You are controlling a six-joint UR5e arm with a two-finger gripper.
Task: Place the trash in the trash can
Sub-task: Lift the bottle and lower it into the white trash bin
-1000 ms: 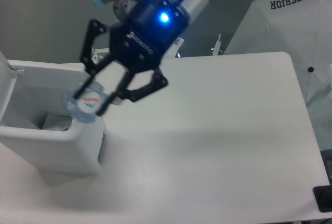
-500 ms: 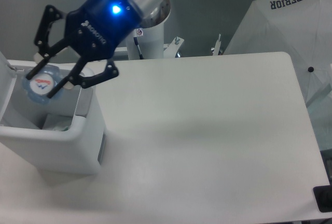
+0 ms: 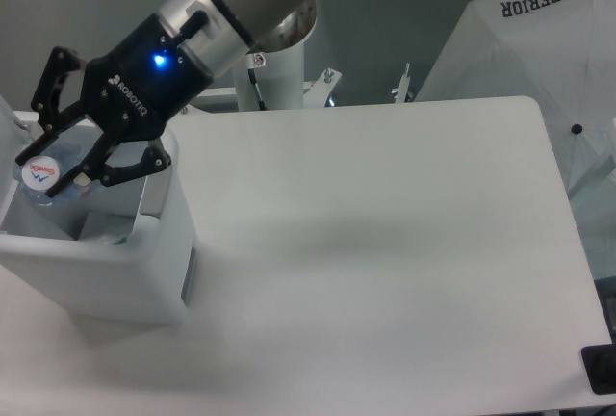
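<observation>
The white trash can [image 3: 144,272] stands at the left edge of the table, its top open. My gripper [image 3: 43,173] hangs over the can's opening, shut on the crushed clear plastic bottle [image 3: 40,175], whose red-blue label faces the camera. The bottle is held above the inside of the can, near its left side. A bit of crumpled clear-white wrapper [image 3: 108,233] shows inside the can, below the gripper.
The white table top [image 3: 385,243] stretches to the right of the can. A white pedestal [image 3: 279,74] stands behind the table. A white "SUPERIOR" cover [image 3: 539,40] is at the far right, and a small black object [image 3: 602,370] sits at the table's lower right corner.
My gripper has carried the bottle leftward, from beside the can's right rim to over its opening, and a little lower.
</observation>
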